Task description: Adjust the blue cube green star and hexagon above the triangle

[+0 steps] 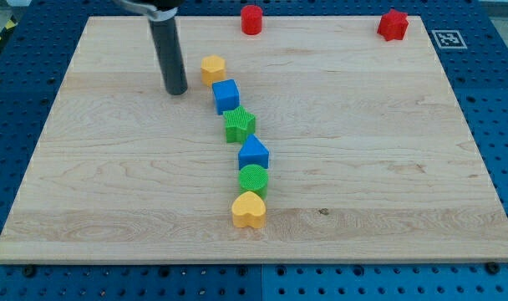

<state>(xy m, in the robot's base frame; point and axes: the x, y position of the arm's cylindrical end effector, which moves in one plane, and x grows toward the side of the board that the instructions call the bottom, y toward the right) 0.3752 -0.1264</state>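
A column of blocks runs down the middle of the wooden board (pixel 388 167). From the top: a yellow hexagon (pixel 212 68), a blue cube (pixel 226 96), a green star (pixel 239 124), a blue triangle (pixel 253 153), a green cylinder (pixel 253 180) and a yellow heart (pixel 249 210). Neighbouring blocks touch or nearly touch. My tip (pixel 176 90) rests on the board to the left of the blue cube and lower left of the yellow hexagon, apart from both.
A red cylinder (pixel 251 19) sits at the board's top edge near the middle. A red block (pixel 393 24), shape unclear, sits at the top right corner. A blue pegboard table (pixel 496 100) surrounds the board.
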